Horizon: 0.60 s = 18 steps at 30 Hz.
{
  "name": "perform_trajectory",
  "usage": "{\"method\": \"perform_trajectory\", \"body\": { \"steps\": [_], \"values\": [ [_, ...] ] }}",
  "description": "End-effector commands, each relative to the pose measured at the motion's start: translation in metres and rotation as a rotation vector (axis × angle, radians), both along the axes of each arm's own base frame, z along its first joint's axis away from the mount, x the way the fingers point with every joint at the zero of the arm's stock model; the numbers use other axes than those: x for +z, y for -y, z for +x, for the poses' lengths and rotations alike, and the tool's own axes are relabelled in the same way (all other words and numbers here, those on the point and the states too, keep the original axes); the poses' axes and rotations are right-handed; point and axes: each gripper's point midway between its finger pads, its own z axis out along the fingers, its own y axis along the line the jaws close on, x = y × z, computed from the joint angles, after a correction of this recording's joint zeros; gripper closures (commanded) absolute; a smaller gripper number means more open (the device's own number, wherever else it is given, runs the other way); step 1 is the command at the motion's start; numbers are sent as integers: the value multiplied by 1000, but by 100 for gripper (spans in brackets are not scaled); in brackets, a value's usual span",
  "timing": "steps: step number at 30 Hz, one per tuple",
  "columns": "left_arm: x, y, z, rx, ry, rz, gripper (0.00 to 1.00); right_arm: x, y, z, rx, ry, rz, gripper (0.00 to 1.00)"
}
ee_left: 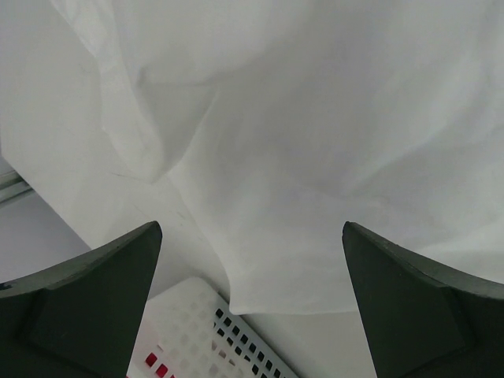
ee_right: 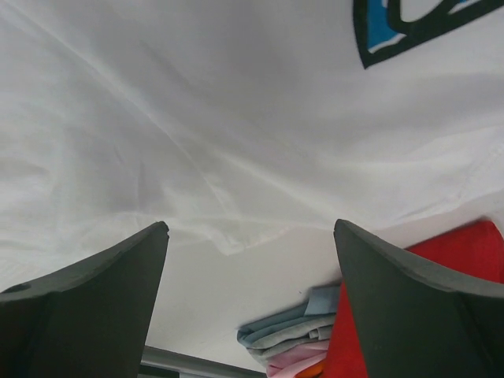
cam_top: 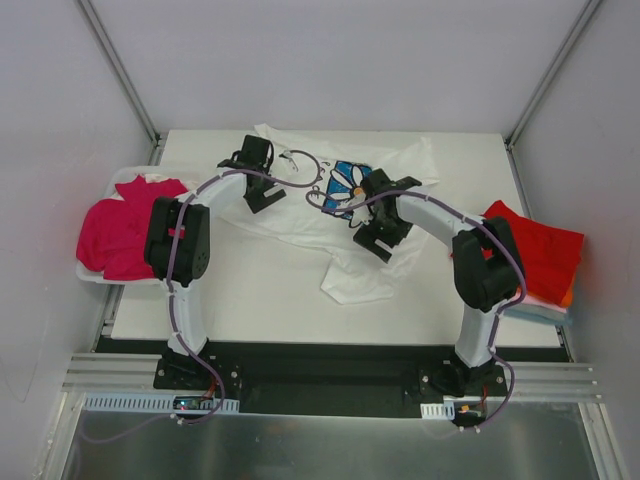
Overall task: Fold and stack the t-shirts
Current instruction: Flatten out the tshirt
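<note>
Right now your white cotton t-shirt with the blue daisy print (cam_top: 300, 215) lies crumpled and partly spread across the middle of the white table (cam_top: 250, 290), one end bunched toward the near edge. Your left gripper (ee_left: 250, 228) hovers over the shirt's left part with its fingers spread wide and nothing between them. Your right gripper (ee_right: 251, 227) hangs over the plain cloth just beside the print, its fingers likewise parted and empty. At your left, a magenta t-shirt (cam_top: 120, 235) sits heaped in a white perforated plastic basket (ee_left: 213, 315) at the table's edge. At your right, a red t-shirt (cam_top: 535, 250) tops a folded pile, with light-blue (ee_right: 291, 327), pink (ee_right: 295, 362) and orange (cam_top: 567, 297) cloth showing beneath it.
</note>
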Motion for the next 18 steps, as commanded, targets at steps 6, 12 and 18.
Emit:
{"method": "perform_trajectory", "body": {
  "steps": [6, 12, 18],
  "values": [
    [-9, -8, -1, -18, -74, -42, 1, -15, -22, -31, 107, -125, 34, 7],
    [-12, -9, 0, -19, -90, -42, 1, -25, -30, -49, 160, -232, 75, 1],
    [-18, -1, 2, -23, -140, -74, 1, -29, -34, -50, 208, -247, 100, 0]
  ]
}}
